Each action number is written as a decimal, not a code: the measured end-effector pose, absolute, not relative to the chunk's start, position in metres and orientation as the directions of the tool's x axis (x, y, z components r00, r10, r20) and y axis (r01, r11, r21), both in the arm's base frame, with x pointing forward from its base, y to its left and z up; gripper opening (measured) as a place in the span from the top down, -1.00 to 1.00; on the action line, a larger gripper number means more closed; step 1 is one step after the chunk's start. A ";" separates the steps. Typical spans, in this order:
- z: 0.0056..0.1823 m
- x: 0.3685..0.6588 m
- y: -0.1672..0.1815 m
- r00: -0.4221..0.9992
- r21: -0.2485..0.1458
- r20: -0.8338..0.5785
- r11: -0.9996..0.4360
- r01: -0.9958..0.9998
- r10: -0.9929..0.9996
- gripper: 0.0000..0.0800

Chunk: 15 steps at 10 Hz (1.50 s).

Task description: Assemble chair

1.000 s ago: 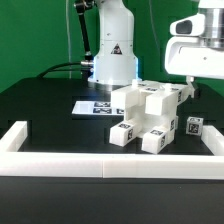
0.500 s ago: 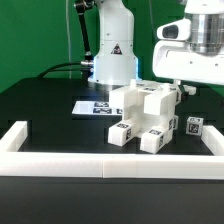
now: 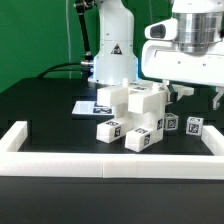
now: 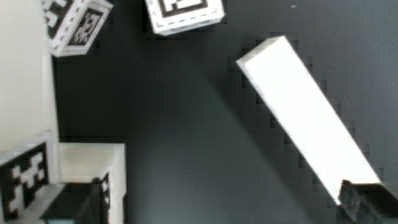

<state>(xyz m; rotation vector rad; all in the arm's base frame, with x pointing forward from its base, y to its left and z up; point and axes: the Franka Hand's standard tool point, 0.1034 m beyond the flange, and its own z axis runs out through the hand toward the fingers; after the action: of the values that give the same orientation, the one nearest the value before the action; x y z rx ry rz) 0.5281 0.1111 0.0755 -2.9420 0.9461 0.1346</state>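
Pushing: my hand [image 3: 196, 94] presses one finger against the chair's side, on the exterior view's right, fingers spread wide with nothing between them.
Chair: the chair [image 3: 135, 108] is a partly built cluster of white tagged blocks in the middle of the black surface [image 3: 45, 115], just in front of the marker board [image 3: 86, 106].
Loose piece: a small tagged cube [image 3: 193, 125] sits just beside the cluster on the exterior view's right, roughly under my hand.
Wrist camera: I see a long white bar [image 4: 302, 110] on the dark surface, with tagged pieces at the frame's edges. I cannot tell whether the bar is a chair part or the border.
Step, as I judge it: pushing the chair towards the exterior view's left.
Doing it well: I'd keep the finger against the chair's flat side and push slowly and evenly. I'd stop once the chair sits where I want it.
Risk: the pieces crowd together, so too hard a push could part the cluster.
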 end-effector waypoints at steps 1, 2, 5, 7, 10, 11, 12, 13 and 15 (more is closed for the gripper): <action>0.076 0.529 0.107 0.810 -0.020 -0.096 -0.812 -0.583 -0.578 -0.62; 0.076 0.530 0.102 0.810 -0.021 -0.095 -0.813 -0.582 -0.578 -0.62; 0.079 0.533 0.117 0.788 -0.024 -0.093 -0.789 -0.613 -0.609 -0.62; 0.081 0.531 0.133 0.786 -0.027 -0.094 -0.787 -0.616 -0.611 -0.62; 0.082 0.531 0.134 0.784 -0.027 -0.093 -0.785 -0.619 -0.614 -0.62; 0.081 0.531 0.135 0.784 -0.027 -0.093 -0.786 -0.618 -0.614 -0.62; 0.077 0.524 0.138 0.776 -0.021 -0.095 -0.778 -0.628 -0.623 -0.62; 0.073 0.517 0.143 0.781 -0.013 -0.102 -0.784 -0.621 -0.616 -0.62; 0.068 0.508 0.145 0.784 -0.001 -0.110 -0.789 -0.614 -0.610 -0.62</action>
<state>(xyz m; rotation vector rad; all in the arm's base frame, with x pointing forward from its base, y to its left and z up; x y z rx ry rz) 0.5082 0.1448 0.0678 -2.9333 1.0069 0.1609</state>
